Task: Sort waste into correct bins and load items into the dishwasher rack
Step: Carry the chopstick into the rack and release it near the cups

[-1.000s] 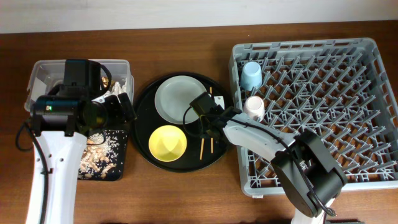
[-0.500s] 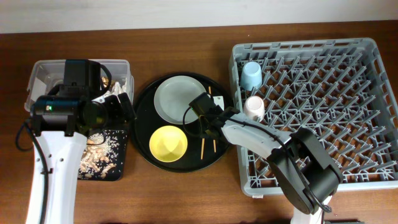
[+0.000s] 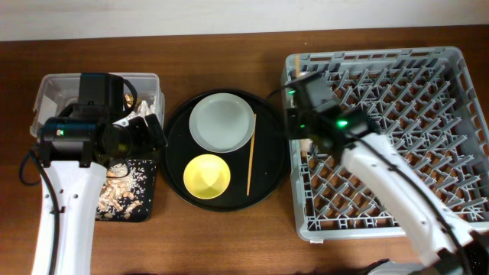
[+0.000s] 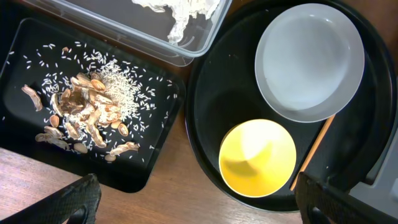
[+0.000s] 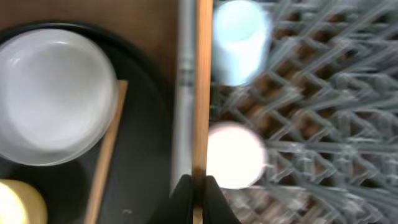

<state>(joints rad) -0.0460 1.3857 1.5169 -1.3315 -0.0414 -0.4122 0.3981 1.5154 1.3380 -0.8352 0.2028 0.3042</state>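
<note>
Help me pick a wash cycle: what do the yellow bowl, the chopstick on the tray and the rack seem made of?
Yellow bowl: probably plastic or melamine, smooth, soft sheen. Chopstick: likely wood, matte tan. Rack: moulded grey plastic, matte lattice.

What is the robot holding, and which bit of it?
The right gripper pinches one wooden chopstick near its middle; the left gripper is open, holding nothing.

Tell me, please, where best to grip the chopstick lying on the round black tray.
Take the chopstick along its lower half, away from the grey plate whose rim crowds its upper end. Come straight down and pinch across its length: it is thin and lies flat on the tray.
</note>
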